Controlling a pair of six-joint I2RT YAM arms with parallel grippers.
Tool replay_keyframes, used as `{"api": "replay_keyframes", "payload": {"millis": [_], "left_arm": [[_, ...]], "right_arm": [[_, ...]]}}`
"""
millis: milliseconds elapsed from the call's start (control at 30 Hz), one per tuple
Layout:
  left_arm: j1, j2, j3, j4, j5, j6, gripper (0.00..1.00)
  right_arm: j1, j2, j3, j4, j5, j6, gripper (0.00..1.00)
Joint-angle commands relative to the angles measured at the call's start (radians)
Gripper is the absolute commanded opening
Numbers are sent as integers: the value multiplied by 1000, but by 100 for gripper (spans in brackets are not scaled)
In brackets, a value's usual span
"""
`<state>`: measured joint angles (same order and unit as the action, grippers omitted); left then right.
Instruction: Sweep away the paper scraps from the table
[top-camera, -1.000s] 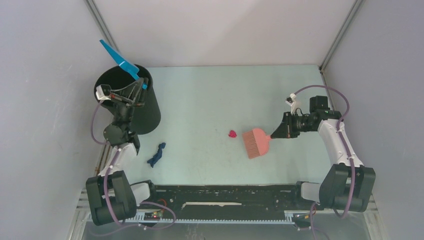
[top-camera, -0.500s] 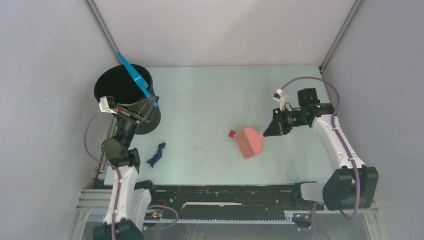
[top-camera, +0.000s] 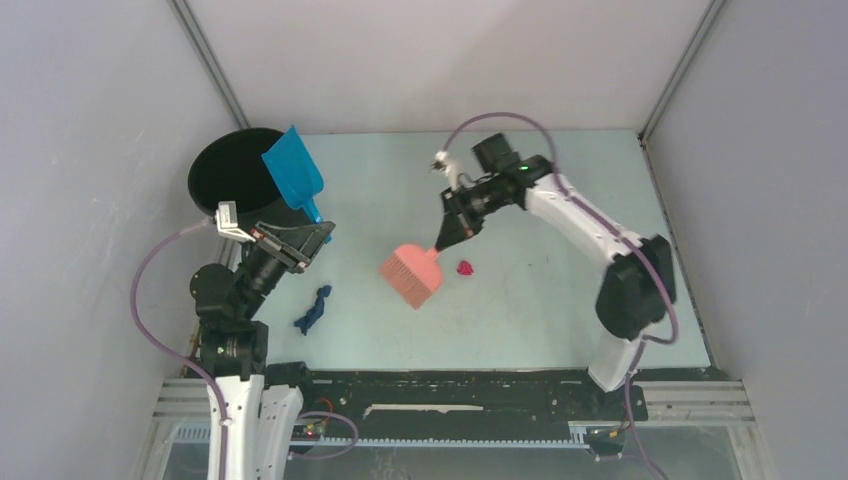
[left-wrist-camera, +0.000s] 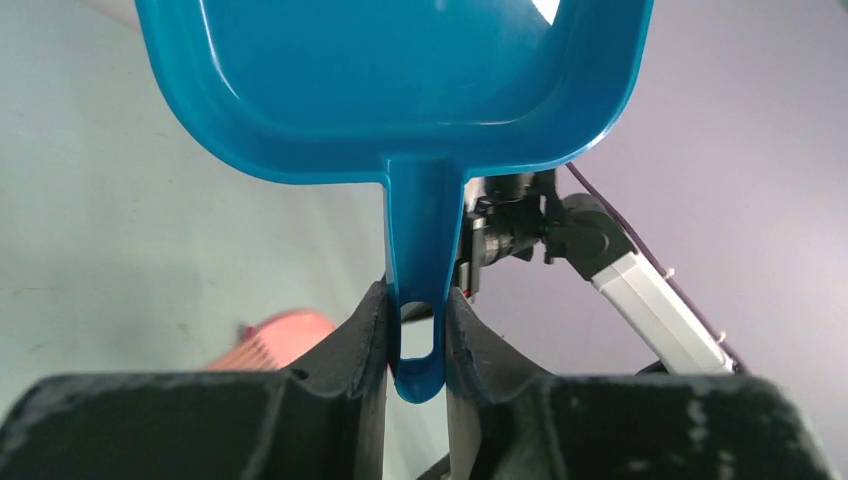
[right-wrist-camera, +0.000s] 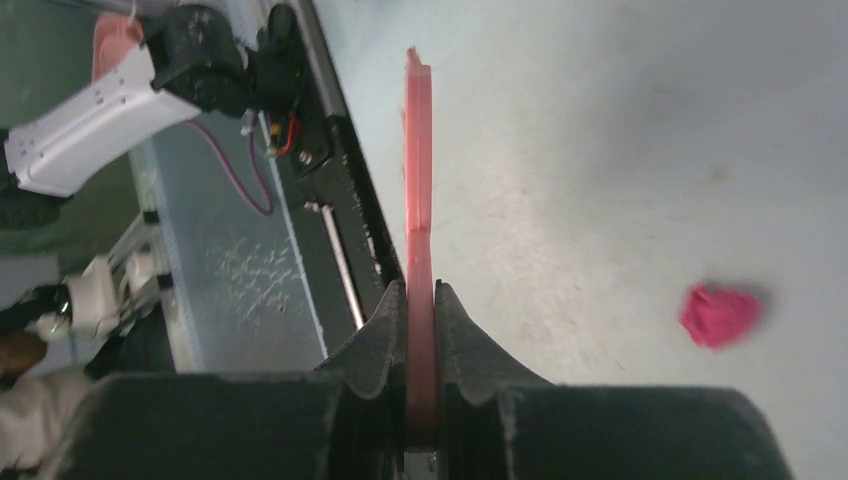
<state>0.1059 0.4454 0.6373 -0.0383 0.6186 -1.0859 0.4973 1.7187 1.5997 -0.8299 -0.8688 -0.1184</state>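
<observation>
We see a dark blue paper scrap nearest on the table, then a red scrap just beside the pink brush clamped in our right gripper; farther back our left gripper clamps the blue dustpan

Two scraps on the mint desk.
Crumpled red scrap lies mid-desk; twisted dark blue scrap lies well apart, toward the near left.

Lab enclosure: grey walls, mint table
</observation>
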Motion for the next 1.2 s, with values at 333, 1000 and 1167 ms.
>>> {"api": "replay_keyframes", "payload": {"millis": [333, 1000, 1167], "left_arm": [[-43, 54, 197, -300, -93, 346, 0], [-167, 19, 290, -410, -151, 420, 0], [-184, 7, 286, -427, -166, 435, 0]], "right_arm": [[307, 419, 311, 359, -121, 586, 0], [508, 775, 777, 397, 326, 1025, 0], [532, 793, 790, 351, 472, 1065, 0]]}}
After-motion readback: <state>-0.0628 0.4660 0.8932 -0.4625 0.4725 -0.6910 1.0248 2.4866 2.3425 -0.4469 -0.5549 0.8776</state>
